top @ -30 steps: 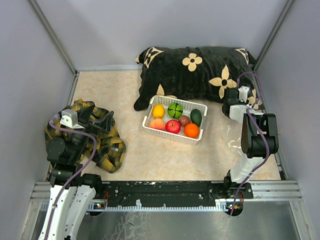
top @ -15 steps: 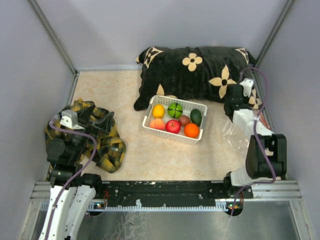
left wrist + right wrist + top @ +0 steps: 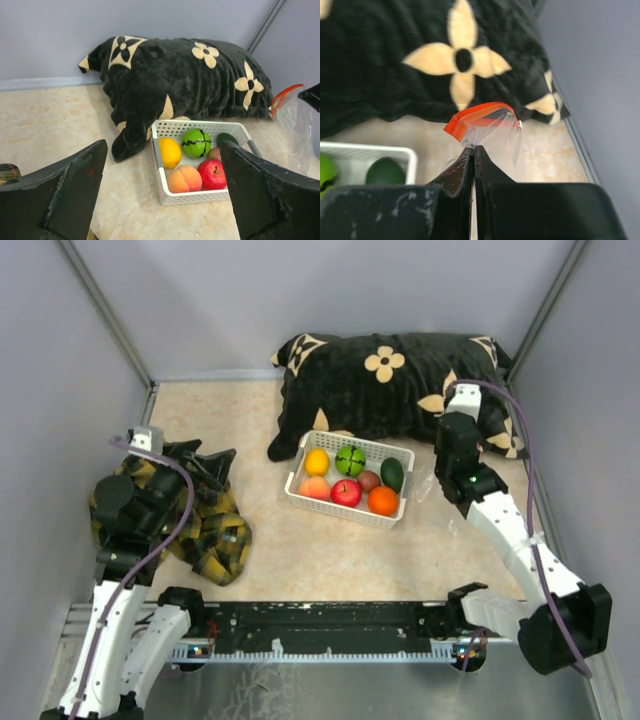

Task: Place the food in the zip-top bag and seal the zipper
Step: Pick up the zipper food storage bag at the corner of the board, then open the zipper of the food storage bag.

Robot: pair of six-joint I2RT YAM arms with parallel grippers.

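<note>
Seven toy fruits lay together in the white lattice basket (image 3: 340, 510) near the middle of the table (image 3: 300, 560). They were the yellow one (image 3: 316, 462), the green one with black stripes (image 3: 350, 460), the brown one (image 3: 369, 480), the dark green one (image 3: 393, 475), the peach one (image 3: 314, 488), the red one (image 3: 346, 493) and the orange one (image 3: 382, 501). None was in the zip-top bag (image 3: 295, 130), which hung crumpled just beyond the basket's right side, in front of the black pillow (image 3: 380, 390) with cream flowers.

The right gripper (image 3: 474, 149) had its fingers pressed together on the clear plastic just beneath the zipper (image 3: 480, 112). The red-orange strip arched in a bent loop above the fingertips (the wrist view showed this best). Whether the bag's lower end touched the table could not be told.

The left gripper (image 3: 163, 145) sat well apart on the table's left, over a yellow-and-black plaid cloth (image 3: 215, 530). Its fingers were spread wide with nothing between them, and its camera faced the basket and pillow.
</note>
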